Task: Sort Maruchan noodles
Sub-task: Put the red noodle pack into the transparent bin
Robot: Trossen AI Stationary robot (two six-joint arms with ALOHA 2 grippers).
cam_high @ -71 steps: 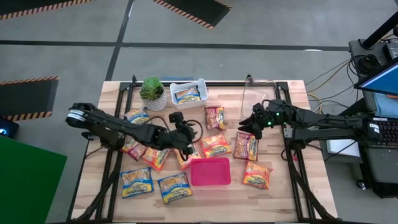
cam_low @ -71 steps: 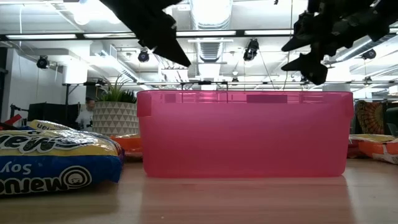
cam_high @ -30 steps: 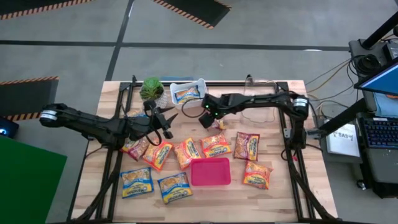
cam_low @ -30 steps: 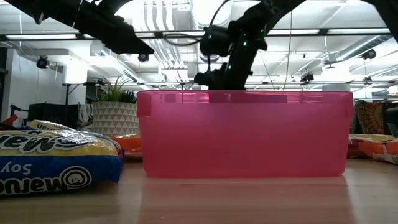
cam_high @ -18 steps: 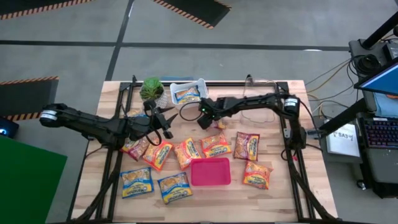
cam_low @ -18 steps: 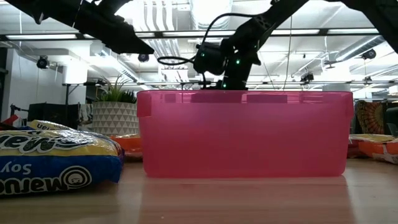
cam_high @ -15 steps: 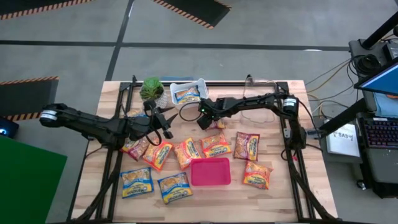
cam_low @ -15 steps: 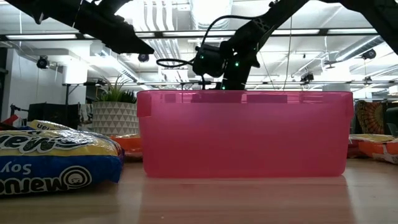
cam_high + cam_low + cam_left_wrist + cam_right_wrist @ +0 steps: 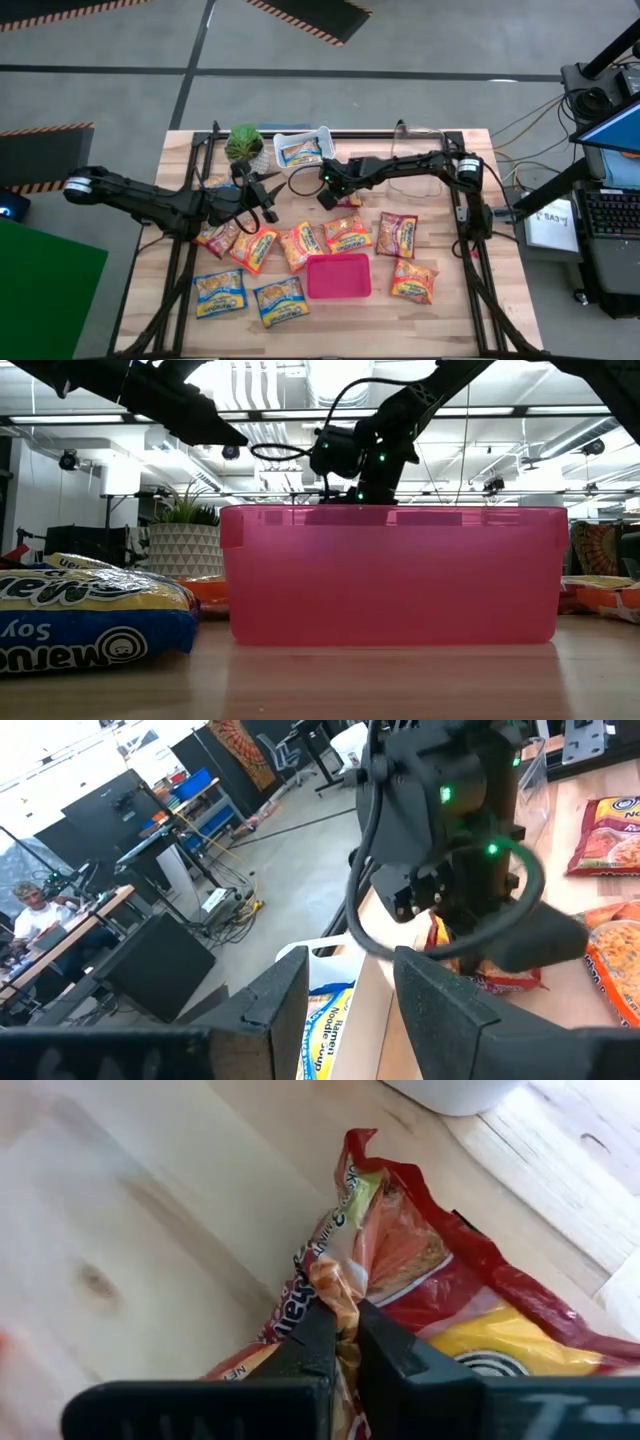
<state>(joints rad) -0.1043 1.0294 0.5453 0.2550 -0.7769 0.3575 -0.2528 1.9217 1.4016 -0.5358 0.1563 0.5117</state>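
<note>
Several Maruchan noodle packets lie flat on the wooden table: blue-and-yellow ones, orange ones and dark red ones. One blue-and-yellow packet lies in the white bin. My right gripper reaches across to the middle of the far side and is shut on a dark red packet. My left gripper hangs open above the table a little to the left of it, holding nothing; its wrist view shows its fingers apart. My right gripper pinches a bunched-up ridge of the wrapper at the dark red packet's end between its two fingers. The fingers slant down from the table's right. The rest of the packet lies on the table.
A pink bin stands near the front middle and fills the low view. A clear bin stands at the far right and a potted plant at the far left. Bare wood lies near the front right corner.
My right gripper has moved across and down to the dark red packet and has shut on its wrapper. The packet has stayed on the table.
</note>
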